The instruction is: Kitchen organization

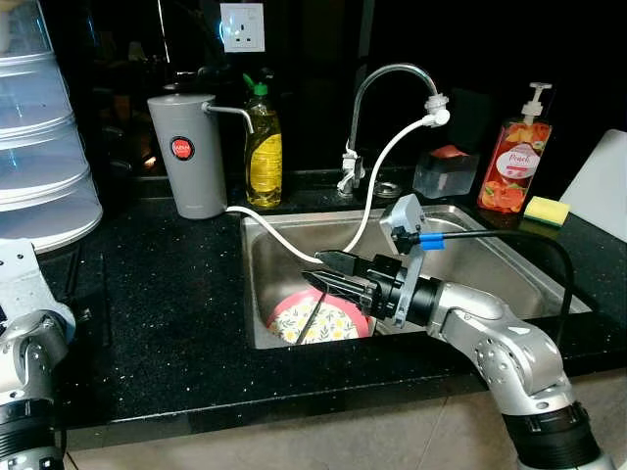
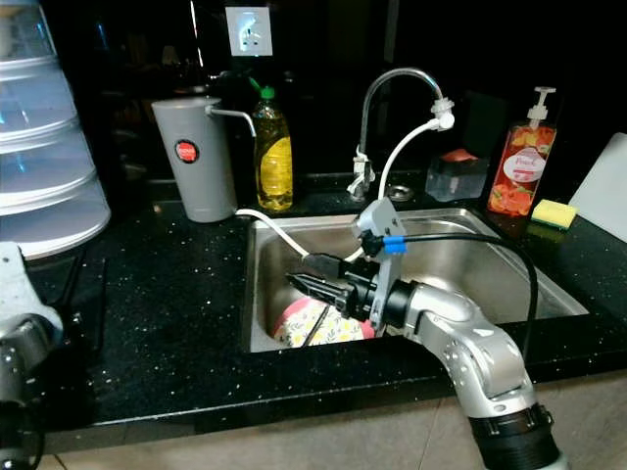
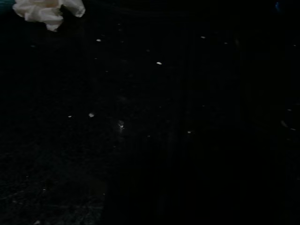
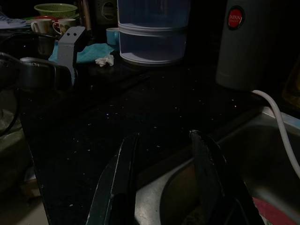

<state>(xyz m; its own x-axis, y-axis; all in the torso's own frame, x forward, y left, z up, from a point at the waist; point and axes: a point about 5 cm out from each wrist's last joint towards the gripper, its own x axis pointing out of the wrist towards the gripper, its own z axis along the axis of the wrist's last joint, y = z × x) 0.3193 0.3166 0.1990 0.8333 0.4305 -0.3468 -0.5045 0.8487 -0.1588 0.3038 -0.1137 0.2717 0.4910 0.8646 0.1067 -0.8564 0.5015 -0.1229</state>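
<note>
The right tool (image 1: 325,271) is hovering with its fingers parted over the left end of the sink (image 1: 509,264), the floral plate (image 1: 318,318) lying just below and slightly ahead of the tips, far nearer this arm than the idle left one.

I see a round plate (image 1: 320,322) with a pink rim and a yellow-and-white floral pattern sitting low in the left part of the steel sink (image 1: 509,269), near its front wall. It looks tilted, leaning toward the front-left corner, though I cannot tell how steeply. A thin dark stick-like item (image 1: 308,321), perhaps a utensil, lies across its face, and a white hose (image 1: 279,240) trails into the basin just behind it
</note>
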